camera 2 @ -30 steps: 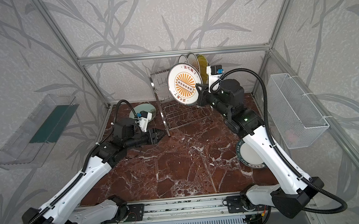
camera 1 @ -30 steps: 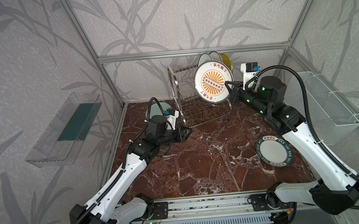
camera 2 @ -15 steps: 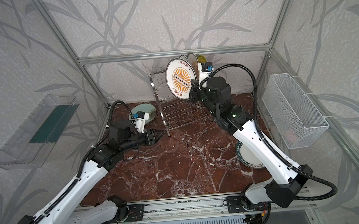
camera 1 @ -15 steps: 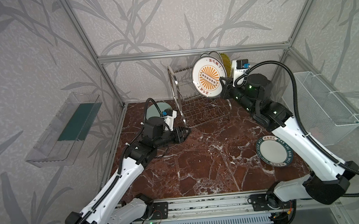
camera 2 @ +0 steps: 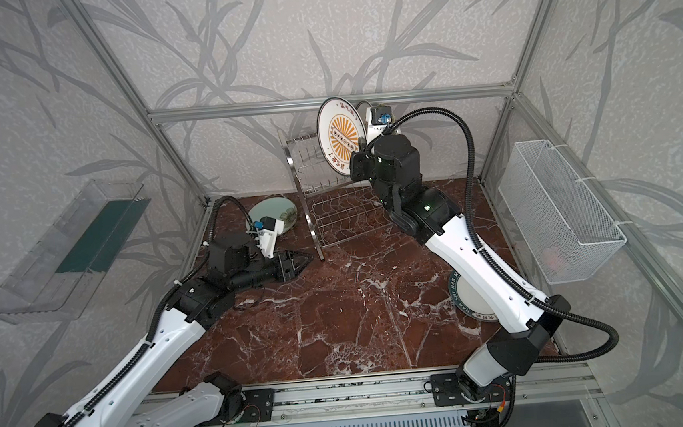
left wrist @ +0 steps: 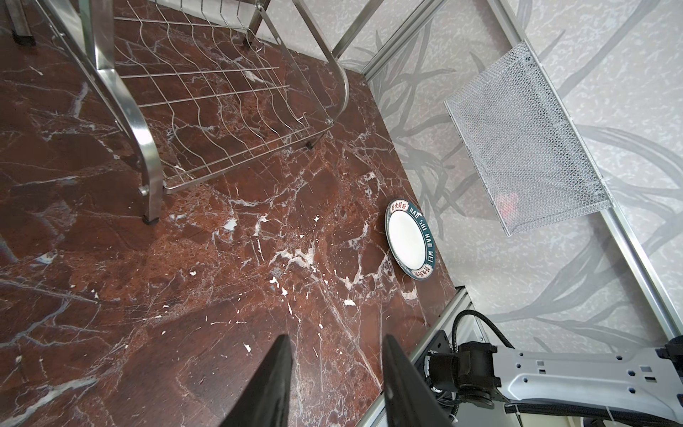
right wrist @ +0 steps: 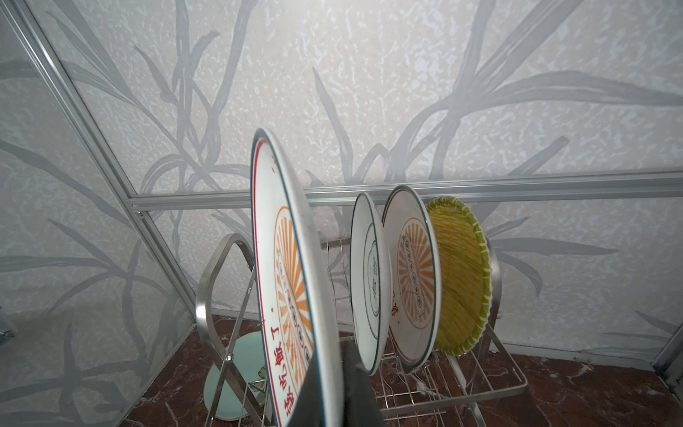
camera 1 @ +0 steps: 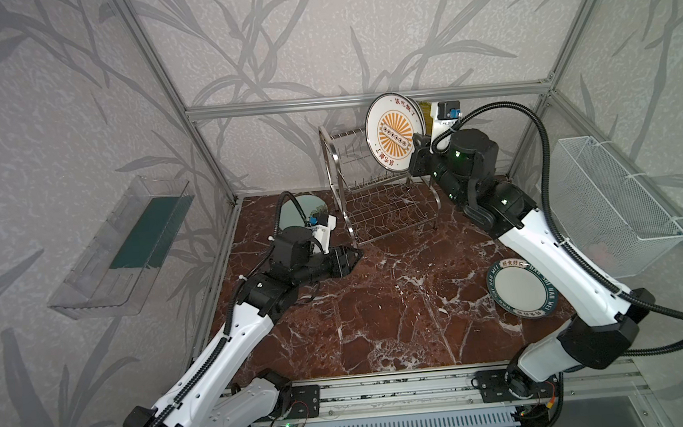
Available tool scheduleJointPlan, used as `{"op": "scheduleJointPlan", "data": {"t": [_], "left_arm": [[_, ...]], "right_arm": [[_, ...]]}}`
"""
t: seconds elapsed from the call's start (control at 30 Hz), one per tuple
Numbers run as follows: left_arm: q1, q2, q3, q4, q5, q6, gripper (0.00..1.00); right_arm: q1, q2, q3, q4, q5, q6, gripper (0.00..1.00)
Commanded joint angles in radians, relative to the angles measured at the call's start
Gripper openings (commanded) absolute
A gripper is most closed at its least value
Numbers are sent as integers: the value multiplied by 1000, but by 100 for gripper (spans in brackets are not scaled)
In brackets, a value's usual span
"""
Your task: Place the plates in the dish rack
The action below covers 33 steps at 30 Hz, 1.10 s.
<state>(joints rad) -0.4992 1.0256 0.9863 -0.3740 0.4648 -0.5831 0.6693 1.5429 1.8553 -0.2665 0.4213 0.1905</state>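
Clamping the lower rim of an upright round white plate with orange sunburst (camera 1: 395, 130), the right hand (camera 1: 415, 150) holds it over the upper tier of the shiny steel wire dish rack (camera 1: 377, 216); the left hand (camera 1: 353, 258), narrowly parted and empty, hovers by the rack's near-left foot.

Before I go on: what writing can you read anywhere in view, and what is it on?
"HAO SHI HAO WEI": teal rim of the lettered plate.
"该吃饭了", in red, probably: rim of the raised sunburst plate.
Unreadable, too small: cream rim panels on the lettered plate; characters on the racked sunburst plate and the quatrefoil plate.
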Motion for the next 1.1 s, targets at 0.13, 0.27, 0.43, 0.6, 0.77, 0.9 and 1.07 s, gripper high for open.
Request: {"op": "scheduleJointPlan", "data": {"t": [0.13, 0.27, 0.43, 0.6, 0.77, 0.9, 1.07], "left_arm": [[3, -25, -7, -18, -7, 18, 39], [4, -27, -8, -21, -9, 23, 39], [3, -31, -10, -25, -11, 29, 39], [3, -33, 0, -58, -25, 52, 39], [3, -43, 3, -75, -37, 68, 39], [4, -45, -3, -83, -47, 78, 39], [4, -45, -5, -86, -46, 80, 39]], "right_arm": [[32, 57, 108, 9, 126, -69, 0], [46, 112, 170, -15, 157, -104, 0], [58, 220, 312, -101, 205, -134, 0], [59, 346, 502, -224, 224, -140, 0], [62, 495, 734, -356, 243, -152, 0], [63, 589, 865, -412, 270, -163, 0], [61, 636, 903, -417, 301, -182, 0]]}}
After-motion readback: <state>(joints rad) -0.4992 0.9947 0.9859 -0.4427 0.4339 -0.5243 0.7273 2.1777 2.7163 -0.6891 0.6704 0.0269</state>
